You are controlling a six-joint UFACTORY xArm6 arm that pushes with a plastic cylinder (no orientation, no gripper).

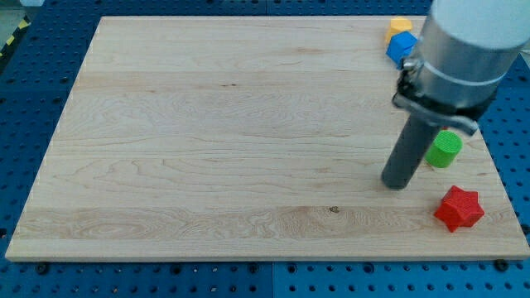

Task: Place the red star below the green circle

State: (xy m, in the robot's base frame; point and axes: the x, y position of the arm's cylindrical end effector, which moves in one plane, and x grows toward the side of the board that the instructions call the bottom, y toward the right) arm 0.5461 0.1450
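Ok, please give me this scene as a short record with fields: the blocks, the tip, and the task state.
red star: near the board's bottom-right corner
green circle: above the star, apart from it
blue block: top right, partly hidden by the arm
yellow block: just above the blue block
my tip: left of the green circle, upper left of the star, touching neither
task state: star lies below the circle, slightly right

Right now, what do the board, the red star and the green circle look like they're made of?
The board looks like pale, smooth wood: grain lines and a small dark knot show. The red star and green circle look like matte moulded or printed plastic, in solid even colours with no shine; which, I cannot tell. My tip rests on the board, at the view's left of both.
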